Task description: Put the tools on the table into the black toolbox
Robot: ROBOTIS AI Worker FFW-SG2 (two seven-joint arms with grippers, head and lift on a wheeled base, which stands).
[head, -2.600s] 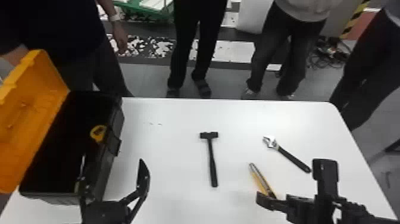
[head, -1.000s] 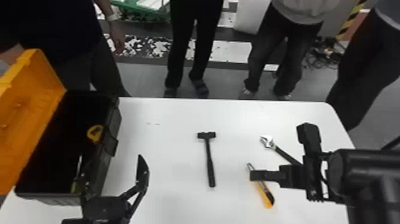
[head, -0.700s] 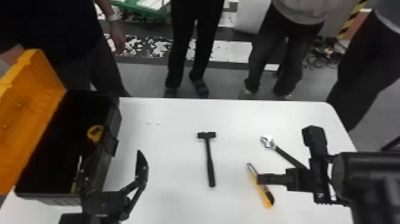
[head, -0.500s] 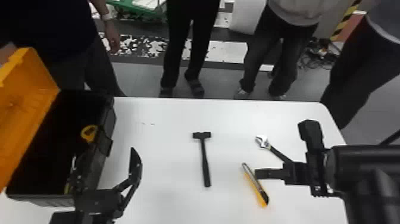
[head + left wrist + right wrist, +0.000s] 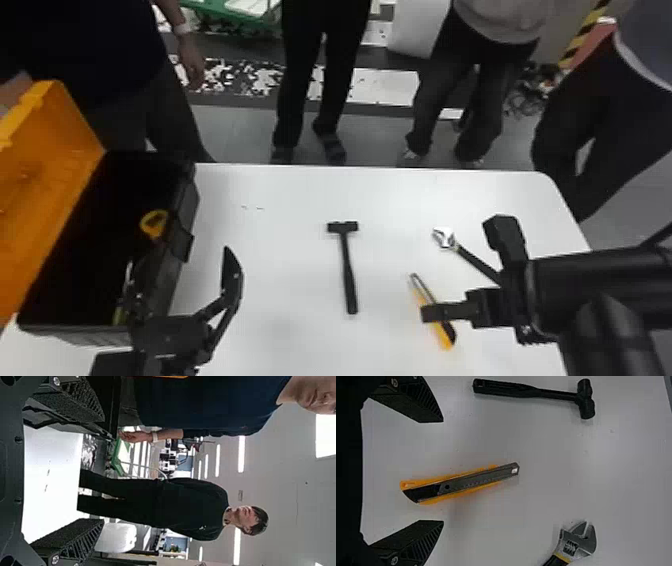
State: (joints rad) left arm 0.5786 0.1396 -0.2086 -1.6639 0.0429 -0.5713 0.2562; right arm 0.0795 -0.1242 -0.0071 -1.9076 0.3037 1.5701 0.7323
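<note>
- Right pincer, fingers apart, hangs above the yellow cutter.
- Left pincer, fingers apart, is near the black toolbox.
- Cutter, hammer and wrench lie on the table.

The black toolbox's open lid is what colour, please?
Orange; the lid shows best in the head view.
</note>
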